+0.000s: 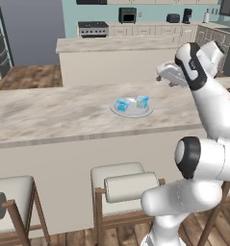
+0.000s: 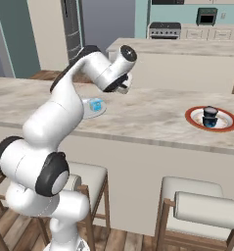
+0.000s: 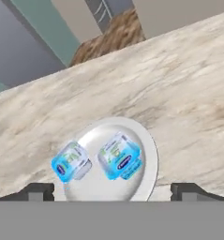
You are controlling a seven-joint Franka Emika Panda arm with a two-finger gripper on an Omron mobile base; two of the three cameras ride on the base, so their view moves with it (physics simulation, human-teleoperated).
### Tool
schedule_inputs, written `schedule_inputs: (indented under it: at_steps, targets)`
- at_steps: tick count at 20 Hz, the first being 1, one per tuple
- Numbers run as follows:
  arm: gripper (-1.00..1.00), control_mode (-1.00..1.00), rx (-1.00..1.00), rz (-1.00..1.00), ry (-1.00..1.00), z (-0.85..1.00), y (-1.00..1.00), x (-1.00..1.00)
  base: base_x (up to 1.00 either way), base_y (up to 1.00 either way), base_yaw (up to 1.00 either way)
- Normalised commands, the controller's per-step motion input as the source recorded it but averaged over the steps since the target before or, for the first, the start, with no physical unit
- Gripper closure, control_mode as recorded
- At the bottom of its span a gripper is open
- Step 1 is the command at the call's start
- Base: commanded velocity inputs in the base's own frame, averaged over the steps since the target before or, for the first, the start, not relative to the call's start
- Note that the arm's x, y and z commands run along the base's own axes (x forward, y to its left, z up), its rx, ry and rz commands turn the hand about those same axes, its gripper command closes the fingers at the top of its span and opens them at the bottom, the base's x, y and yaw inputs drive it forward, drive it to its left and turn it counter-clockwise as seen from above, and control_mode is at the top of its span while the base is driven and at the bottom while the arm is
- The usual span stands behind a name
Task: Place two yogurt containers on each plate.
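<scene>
Marble tabletop (image 1: 49, 115) in a teal-walled kitchen, with two plates set well apart on it.
On the pale grey-white plate (image 3: 146, 140) lie two light blue yogurt containers (image 3: 120, 156), side by side, one near its edge; the end effector (image 3: 113, 190) hangs raised to the right of them, jaws spread wide and empty, the cups well away from its fingertips (image 3: 38, 191). Far to the right, the orange-rimmed plate (image 2: 192, 117) carries the dark yogurt containers (image 2: 209, 116); how many are there, I cannot tell.
</scene>
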Motion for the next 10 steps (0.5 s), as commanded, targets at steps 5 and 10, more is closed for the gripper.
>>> schedule_inputs:
  at_steps: [5,10]
  targets:
    - [-1.00,-1.00,-0.60,0.26,0.06,0.38,0.13,-0.99,0.00,0.00,0.00]
    - [-1.00,-1.00,-0.41,0.19,-0.01,0.12,0.17,-1.00,0.00,0.00,0.00]
